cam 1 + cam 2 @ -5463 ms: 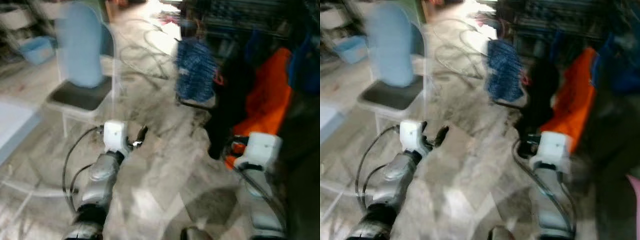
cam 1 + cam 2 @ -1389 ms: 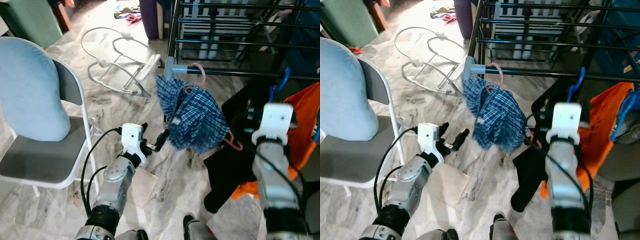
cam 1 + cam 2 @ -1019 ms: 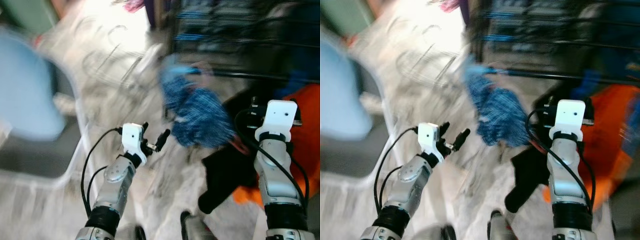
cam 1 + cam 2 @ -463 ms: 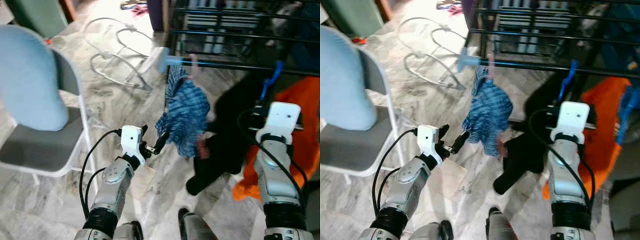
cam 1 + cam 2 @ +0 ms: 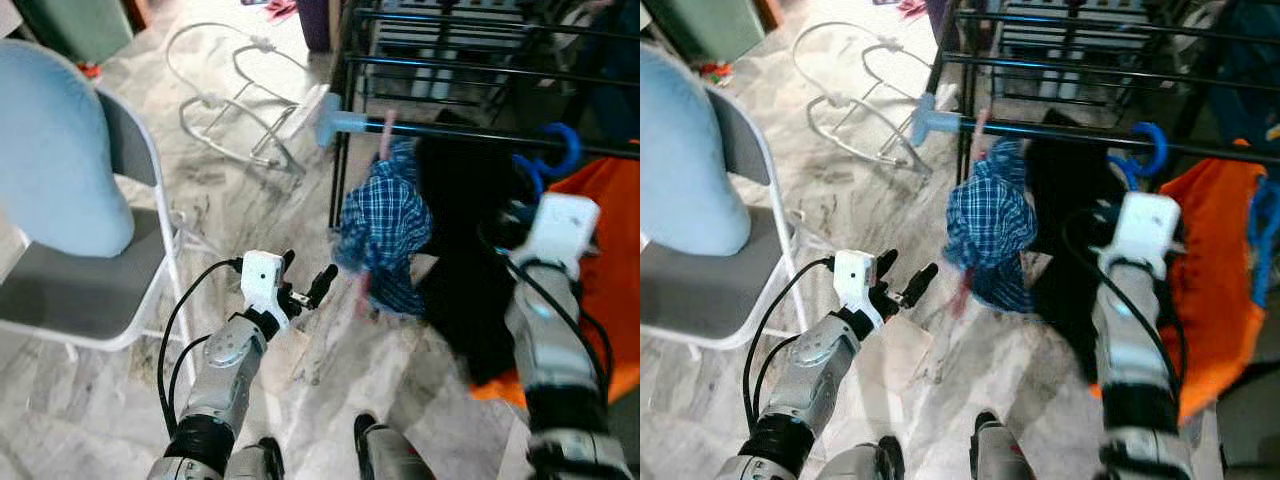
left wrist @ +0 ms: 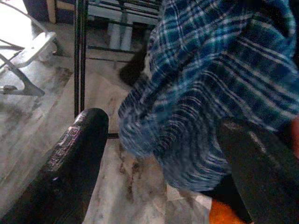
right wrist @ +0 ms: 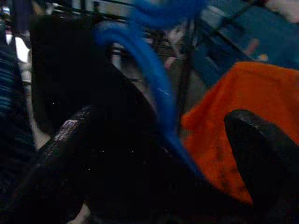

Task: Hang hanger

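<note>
standing across the far side of the marble floor (image 5: 250,200), a black drying rack (image 5: 450,70) is the landmark here, its front rail (image 5: 470,137) running from a pale blue end cap (image 5: 330,124) off toward the robot's right. a white folding chair (image 5: 120,290) with a light blue back cushion (image 5: 55,150) stands well apart from the rack, on the robot's left, and a bent white tube frame (image 5: 235,110) lies on the floor between chair and rack, near the rack's corner post. an orange garment (image 5: 1215,270) hangs from the rail at the rack's right end. a black garment (image 5: 465,250) hangs from the rail just beside it, toward the end cap, on a blue hanger (image 5: 1140,150) whose hook curls at the rail; whether the hook sits over the rail or just against it is not clear. a blue plaid shirt (image 5: 385,235) hangs from the rail near the end cap, blurred. the right gripper (image 7: 159,163) is raised below the rail at the black garment, its fingers (image 7: 60,158) spread wide either side of the blue hanger's arm and the black cloth. the left gripper (image 5: 305,285) is held out low in front of the rack, just short of the plaid shirt, fingers (image 6: 74,163) apart with nothing between them.
</note>
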You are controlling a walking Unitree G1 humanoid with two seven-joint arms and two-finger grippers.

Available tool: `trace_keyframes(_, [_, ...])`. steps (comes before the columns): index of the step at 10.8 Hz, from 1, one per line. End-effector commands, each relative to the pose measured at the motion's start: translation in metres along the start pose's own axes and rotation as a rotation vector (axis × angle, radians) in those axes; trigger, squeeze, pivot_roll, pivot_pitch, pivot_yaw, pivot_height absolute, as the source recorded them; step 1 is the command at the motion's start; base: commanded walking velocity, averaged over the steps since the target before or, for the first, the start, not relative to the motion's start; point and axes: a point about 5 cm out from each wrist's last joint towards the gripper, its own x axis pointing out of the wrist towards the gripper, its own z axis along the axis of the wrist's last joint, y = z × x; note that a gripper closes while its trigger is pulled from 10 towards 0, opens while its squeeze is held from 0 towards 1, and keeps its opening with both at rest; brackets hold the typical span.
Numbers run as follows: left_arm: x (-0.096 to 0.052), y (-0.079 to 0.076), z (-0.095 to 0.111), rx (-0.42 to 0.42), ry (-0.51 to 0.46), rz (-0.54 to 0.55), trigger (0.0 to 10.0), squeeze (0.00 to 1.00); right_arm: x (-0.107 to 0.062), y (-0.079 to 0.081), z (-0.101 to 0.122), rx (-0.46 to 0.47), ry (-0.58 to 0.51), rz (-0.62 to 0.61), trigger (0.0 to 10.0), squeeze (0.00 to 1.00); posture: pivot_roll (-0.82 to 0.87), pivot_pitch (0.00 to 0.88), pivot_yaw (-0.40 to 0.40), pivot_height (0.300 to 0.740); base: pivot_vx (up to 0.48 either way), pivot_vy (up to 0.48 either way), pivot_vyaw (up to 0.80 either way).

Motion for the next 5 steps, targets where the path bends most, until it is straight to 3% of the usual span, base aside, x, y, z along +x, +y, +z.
trace_keyframes(1, [-0.004, 0.000, -0.005, 0.001, 0.025, -0.007, 10.0, 0.00, 0.002, -0.002, -0.004, 0.000, 0.026, 0.018, 1.6, 0.00, -0.16, 0.230, 0.066, 0.740, 0.000, 0.000, 0.00])
trace_keyframes(2, [-0.005, 0.001, -0.006, 0.004, 0.029, 0.000, 10.0, 0.00, 0.006, -0.004, 0.000, -0.004, 0.025, 0.052, 0.0, 0.00, -0.16, 0.232, 0.065, 0.740, 0.000, 0.000, 0.00])
trace_keyframes(5, [-0.008, 0.002, -0.009, 0.005, 0.039, 0.012, 10.0, 0.00, 0.018, -0.027, 0.003, -0.026, 0.051, 0.096, 0.0, 0.00, -0.16, 0.232, 0.057, 0.740, 0.000, 0.000, 0.00])
